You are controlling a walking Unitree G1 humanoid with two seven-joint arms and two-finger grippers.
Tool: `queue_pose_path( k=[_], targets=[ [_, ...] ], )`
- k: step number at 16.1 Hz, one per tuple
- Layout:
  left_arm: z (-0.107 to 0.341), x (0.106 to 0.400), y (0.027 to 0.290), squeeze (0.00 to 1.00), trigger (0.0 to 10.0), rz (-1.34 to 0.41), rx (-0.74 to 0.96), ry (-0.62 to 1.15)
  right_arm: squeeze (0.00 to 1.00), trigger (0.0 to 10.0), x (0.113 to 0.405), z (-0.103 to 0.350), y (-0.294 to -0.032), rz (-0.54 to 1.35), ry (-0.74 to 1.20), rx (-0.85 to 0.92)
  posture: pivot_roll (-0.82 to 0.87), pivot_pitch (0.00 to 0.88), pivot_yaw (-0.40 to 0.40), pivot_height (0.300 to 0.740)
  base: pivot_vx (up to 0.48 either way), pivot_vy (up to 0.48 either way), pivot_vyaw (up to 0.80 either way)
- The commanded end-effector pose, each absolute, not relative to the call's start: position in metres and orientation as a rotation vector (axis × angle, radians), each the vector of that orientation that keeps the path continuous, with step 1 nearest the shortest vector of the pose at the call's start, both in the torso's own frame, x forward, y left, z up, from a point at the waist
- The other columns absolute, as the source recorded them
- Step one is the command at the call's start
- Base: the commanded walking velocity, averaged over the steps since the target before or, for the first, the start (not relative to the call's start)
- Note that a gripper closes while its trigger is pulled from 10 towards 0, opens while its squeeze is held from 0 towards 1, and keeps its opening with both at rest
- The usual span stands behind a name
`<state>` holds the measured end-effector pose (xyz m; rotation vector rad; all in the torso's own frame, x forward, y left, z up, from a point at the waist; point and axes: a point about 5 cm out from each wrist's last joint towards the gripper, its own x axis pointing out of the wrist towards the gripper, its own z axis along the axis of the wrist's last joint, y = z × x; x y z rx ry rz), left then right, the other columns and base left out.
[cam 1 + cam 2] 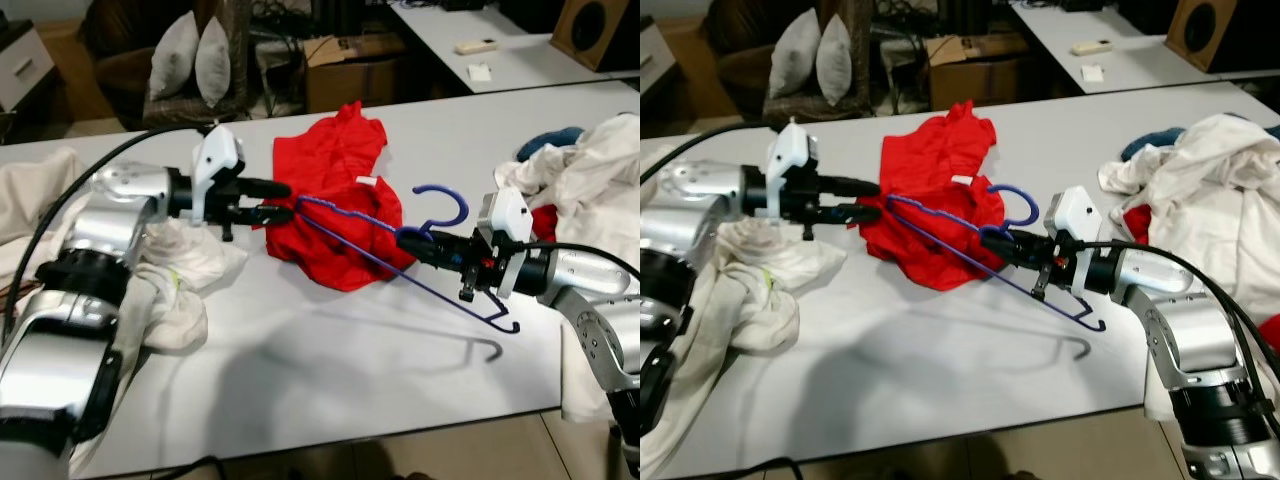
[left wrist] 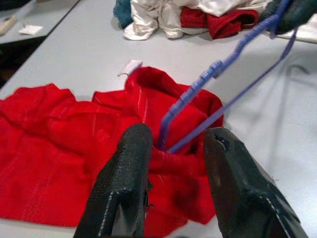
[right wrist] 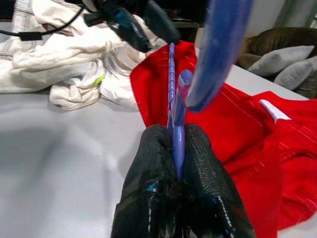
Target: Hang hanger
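Blue-purple wire hanger, thin and triangular with hook up, held above the grey table, one shoulder tip over the crumpled red shirt. Piles of white cloth lie at both table ends, a red piece tucked in the right pile. Right gripper clamped tight on the hanger near its hook; left gripper parted moderately, its fingers either side of the hanger's far tip, above the shirt.
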<state>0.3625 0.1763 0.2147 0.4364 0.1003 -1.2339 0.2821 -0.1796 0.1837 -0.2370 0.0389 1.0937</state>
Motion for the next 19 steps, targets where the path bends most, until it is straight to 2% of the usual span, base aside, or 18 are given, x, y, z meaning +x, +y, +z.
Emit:
queue_pose_path(
  k=[1,4,6,7,8,9,10,12,17,18,19],
  targets=[
    [0.224,0.366,0.177,0.00,10.0,-1.211,0.463,0.070,0.00,10.0,0.281,0.194,-0.177,1.125,-0.011,-0.255,-0.02,0.000,0.074,0.740,0.000,0.000,0.00],
    [0.240,0.371,0.185,0.00,10.0,-1.177,0.411,0.017,0.00,10.0,0.280,0.195,-0.179,1.118,-0.007,-0.264,-0.03,0.000,0.086,0.740,0.000,0.000,0.00],
    [0.236,0.374,0.194,0.00,10.0,-1.119,0.438,0.086,0.00,10.0,0.280,0.196,-0.180,1.107,-0.010,-0.268,-0.04,0.000,0.096,0.740,0.000,0.000,0.00],
    [0.225,0.370,0.197,0.00,10.0,-1.131,0.421,0.168,0.00,10.0,0.280,0.195,-0.180,1.095,-0.011,-0.268,-0.04,0.000,0.101,0.740,0.000,0.000,0.00],
    [0.220,0.367,0.197,0.00,10.0,-1.139,0.370,0.178,0.00,10.0,0.279,0.195,-0.180,1.089,-0.013,-0.267,-0.04,0.000,0.101,0.740,0.000,0.000,0.00],
    [0.217,0.363,0.194,0.23,10.0,-1.160,0.304,0.148,0.00,10.0,0.279,0.195,-0.179,1.088,-0.017,-0.266,-0.04,0.000,0.100,0.740,0.000,0.000,0.00],
    [0.215,0.363,0.194,0.26,10.0,-1.158,0.304,0.147,0.00,10.0,0.279,0.195,-0.179,1.088,-0.017,-0.265,-0.04,0.000,0.100,0.740,0.000,0.000,0.00],
    [0.206,0.365,0.201,0.00,10.0,-1.078,0.357,0.153,0.00,10.0,0.280,0.196,-0.179,1.090,-0.021,-0.266,-0.04,0.000,0.094,0.740,0.000,0.000,0.00],
    [0.201,0.363,0.201,0.00,10.0,-1.061,0.313,0.159,0.00,10.0,0.280,0.197,-0.178,1.095,-0.025,-0.265,-0.03,0.000,0.089,0.740,0.000,0.000,0.00],
    [0.198,0.362,0.200,0.00,6.9,-1.059,0.300,0.159,0.00,10.0,0.281,0.197,-0.178,1.096,-0.025,-0.265,-0.03,0.000,0.086,0.740,0.000,0.000,0.00],
    [0.196,0.361,0.199,0.00,0.9,-1.059,0.285,0.157,0.00,10.0,0.281,0.197,-0.178,1.097,-0.025,-0.265,-0.03,0.000,0.085,0.740,0.000,0.000,0.00]
  ],
)
